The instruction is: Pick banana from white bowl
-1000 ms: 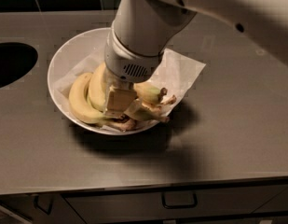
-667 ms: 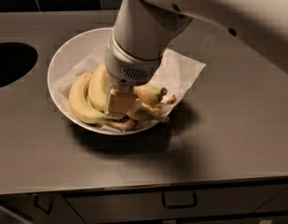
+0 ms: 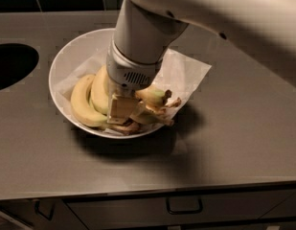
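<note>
Your hand [image 3: 122, 110] sits low inside the white bowl [image 3: 75, 47], against the banana [image 3: 83, 102] | its hold cannot be told | banana lies in the bowl, not yet lifted | lift-out likely remains for you.

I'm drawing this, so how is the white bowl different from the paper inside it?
The white bowl is round; the paper has straight edges and a corner. The white bowl sits on the counter; the paper lies inside it, poking over its right rim. Both are white, under the bananas, where the gripper reaches down.
</note>
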Motion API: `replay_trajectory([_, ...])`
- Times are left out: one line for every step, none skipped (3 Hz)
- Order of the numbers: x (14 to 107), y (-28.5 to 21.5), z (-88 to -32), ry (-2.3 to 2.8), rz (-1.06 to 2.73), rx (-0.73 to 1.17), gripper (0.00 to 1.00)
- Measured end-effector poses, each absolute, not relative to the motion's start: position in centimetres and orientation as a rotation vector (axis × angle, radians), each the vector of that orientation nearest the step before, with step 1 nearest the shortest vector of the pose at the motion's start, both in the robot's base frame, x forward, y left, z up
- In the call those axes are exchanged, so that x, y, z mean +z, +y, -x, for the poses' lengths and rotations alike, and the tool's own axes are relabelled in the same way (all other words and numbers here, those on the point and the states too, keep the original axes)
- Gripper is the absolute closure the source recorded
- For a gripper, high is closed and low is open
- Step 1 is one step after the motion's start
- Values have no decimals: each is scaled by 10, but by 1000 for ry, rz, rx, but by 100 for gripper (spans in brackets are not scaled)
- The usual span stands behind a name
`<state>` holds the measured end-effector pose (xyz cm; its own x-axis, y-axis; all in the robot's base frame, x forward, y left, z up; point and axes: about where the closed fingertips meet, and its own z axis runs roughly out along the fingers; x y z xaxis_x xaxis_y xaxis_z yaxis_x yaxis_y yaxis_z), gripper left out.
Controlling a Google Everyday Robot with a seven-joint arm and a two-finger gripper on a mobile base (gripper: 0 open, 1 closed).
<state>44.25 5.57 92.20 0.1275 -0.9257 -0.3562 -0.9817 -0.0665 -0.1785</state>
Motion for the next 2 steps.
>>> replay_trajectory([920, 58, -444, 1847, 2052, 202, 67])
replay_trajectory([918, 59, -445, 1847, 2068, 197, 90])
